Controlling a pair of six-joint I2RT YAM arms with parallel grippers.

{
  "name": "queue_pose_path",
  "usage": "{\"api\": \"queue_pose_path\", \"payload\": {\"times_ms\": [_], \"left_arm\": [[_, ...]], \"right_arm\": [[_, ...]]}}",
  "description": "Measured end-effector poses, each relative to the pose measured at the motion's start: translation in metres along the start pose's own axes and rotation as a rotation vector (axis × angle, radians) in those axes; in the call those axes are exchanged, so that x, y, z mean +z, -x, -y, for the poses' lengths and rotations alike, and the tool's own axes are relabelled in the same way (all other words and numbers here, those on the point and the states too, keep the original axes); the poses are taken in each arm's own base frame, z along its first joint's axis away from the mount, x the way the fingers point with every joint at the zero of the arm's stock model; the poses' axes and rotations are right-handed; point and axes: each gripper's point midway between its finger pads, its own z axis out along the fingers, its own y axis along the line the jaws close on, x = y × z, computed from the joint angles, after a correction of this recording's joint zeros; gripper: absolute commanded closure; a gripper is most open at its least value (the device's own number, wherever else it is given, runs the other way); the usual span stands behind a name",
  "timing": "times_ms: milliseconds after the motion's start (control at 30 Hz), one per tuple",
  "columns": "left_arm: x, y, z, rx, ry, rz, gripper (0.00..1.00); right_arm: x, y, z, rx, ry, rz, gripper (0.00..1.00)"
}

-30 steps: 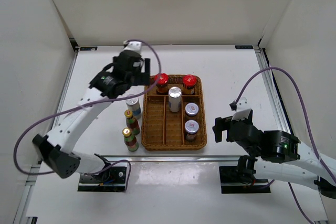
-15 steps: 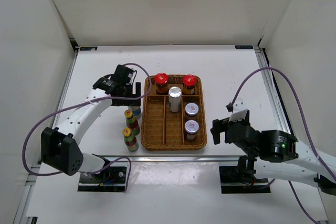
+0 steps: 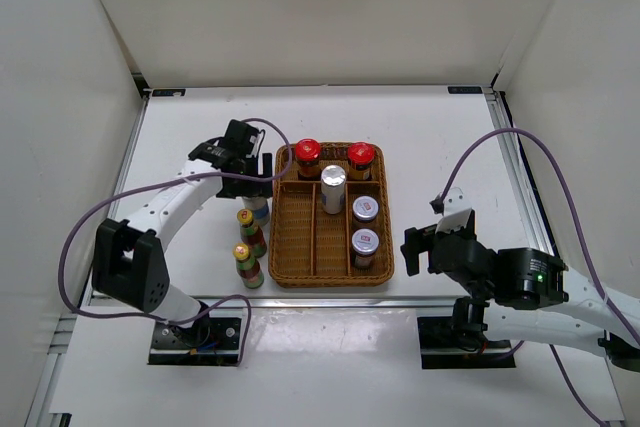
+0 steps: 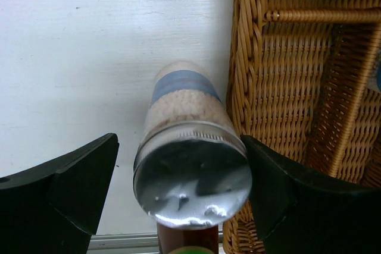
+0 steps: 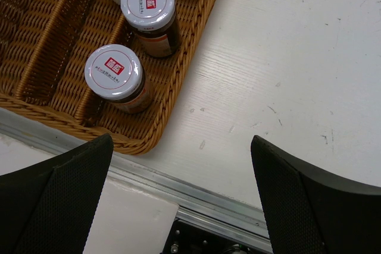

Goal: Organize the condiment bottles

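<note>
Top external view has the left tool (image 3: 252,183) down from its earlier place high over the far left corner of the wicker tray (image 3: 330,281). It is now low over the bench (image 3: 440,137), just off the tray's left wall. The left wrist view shows why: the tall silver-capped bottle (image 4: 190,173) stands upright on the bench, close against the wicker. The tool's two fingers are spread on either side of its cap and touch nothing yet. This looks like the line-up for a grasp, with closing and lifting not yet done. The two slim yellow-capped bottles (image 3: 246,219) also stand outside, nearer the bench's near edge, so by my count three bottles remain to be housed. Inside the tray, which sits mid-bench toward the near edge, are the two red-capped bottles (image 3: 308,154) in the far cells, the other tall bottle (image 3: 333,185) in the middle lane and the two short jars (image 3: 365,210) in the right lane. The right tool (image 3: 415,249) has barely shifted. It hangs spread and empty off the tray's near right corner.
</note>
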Motion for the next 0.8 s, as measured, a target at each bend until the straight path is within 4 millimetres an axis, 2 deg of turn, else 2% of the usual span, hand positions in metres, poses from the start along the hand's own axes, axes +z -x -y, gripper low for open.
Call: {"api": "queue_pose_path", "payload": {"times_ms": [100,133,267,400,500,667,800], "left_arm": [[0.006,-0.001,0.001,0.003,0.002,-0.011,0.20],[0.007,-0.001,0.001,0.004,0.001,-0.012,0.27],[0.004,0.000,0.001,0.014,0.007,-0.013,0.44],[-0.010,0.006,-0.001,0.037,0.047,0.001,0.49],[-0.035,0.023,0.010,0.061,0.039,0.062,0.51],[-0.098,0.064,0.042,0.086,-0.048,0.235,0.52],[-0.142,0.079,0.072,0.109,-0.149,0.326,0.55]], "right_arm": [[0.000,0.000,-0.001,-0.004,0.006,0.000,0.01],[0.000,0.000,-0.002,-0.004,0.008,0.000,0.01],[-0.001,0.000,-0.002,-0.005,0.010,0.000,0.01],[-0.001,0.000,-0.002,-0.005,0.010,0.000,0.01],[-0.001,0.000,-0.002,-0.005,0.010,0.000,0.01],[0.000,0.000,-0.002,-0.005,0.010,0.000,0.01],[0.000,-0.001,-0.002,-0.005,0.010,0.000,0.01]]}}
